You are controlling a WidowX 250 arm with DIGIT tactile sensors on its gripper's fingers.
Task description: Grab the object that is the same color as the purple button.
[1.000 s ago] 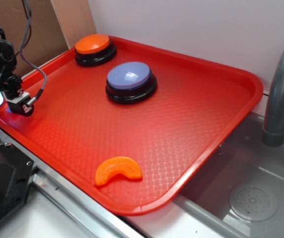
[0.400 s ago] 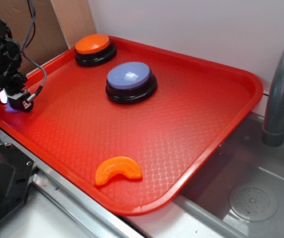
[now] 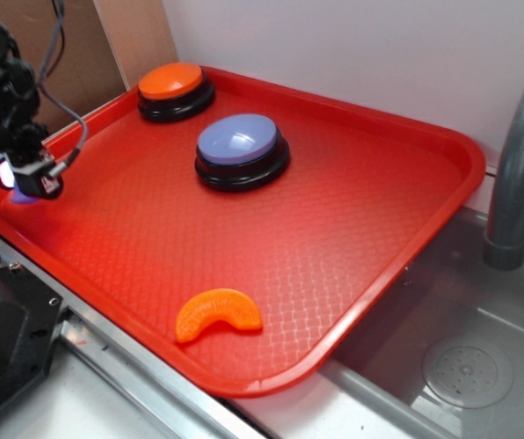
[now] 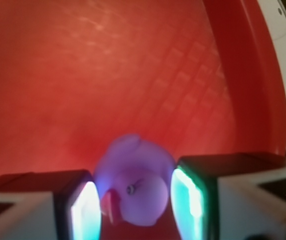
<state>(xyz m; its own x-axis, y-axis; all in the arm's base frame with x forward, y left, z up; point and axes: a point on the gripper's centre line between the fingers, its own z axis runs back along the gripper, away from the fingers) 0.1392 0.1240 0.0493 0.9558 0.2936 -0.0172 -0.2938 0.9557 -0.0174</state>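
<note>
- The tool [image 4: 135, 200] is clamped on the purple duck [image 4: 135, 187], one glowing pad [image 4: 85, 210] on each side of its body, at the left corner of the red tray [image 3: 444, 146].
- The duck looks small, light and probably soft rubber, so it may squash or slip; the round body between the pads seems the best place to hold.
- The tray also holds the purple button [image 3: 241, 151] near the middle, an orange button [image 3: 175, 90] at the far corner, and an orange slice toy [image 3: 218, 313] near the front edge.
</note>
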